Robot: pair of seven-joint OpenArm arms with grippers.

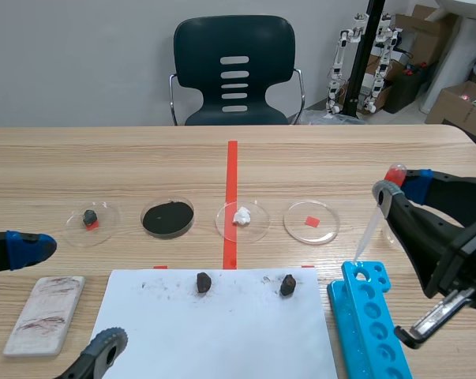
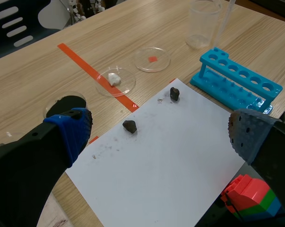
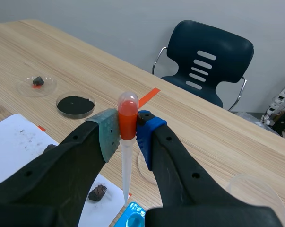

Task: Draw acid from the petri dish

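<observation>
Four petri dishes stand in a row across the table: one with a dark rock (image 1: pixel 88 219), one filled black (image 1: pixel 168 218), one with a white lump (image 1: pixel 242 219) and a clear one over a red mark (image 1: pixel 311 221). My right gripper (image 1: pixel 391 185) is shut on the red bulb of a pipette (image 3: pixel 127 118), raised at the right above the blue tube rack (image 1: pixel 368 316). The pipette's clear stem (image 1: pixel 369 233) points down toward the rack's far end. My left gripper (image 1: pixel 70 296) is open and raised at the near left, nothing between its fingers (image 2: pixel 69 130).
A white paper sheet (image 1: pixel 222 332) lies at the front with two dark rocks (image 1: pixel 204 282) (image 1: pixel 287 285) on it. A stained white tile (image 1: pixel 44 314) rests at the left. A clear beaker (image 2: pixel 202 23) stands beyond the rack. A dark chair (image 1: pixel 234 71) is behind the table.
</observation>
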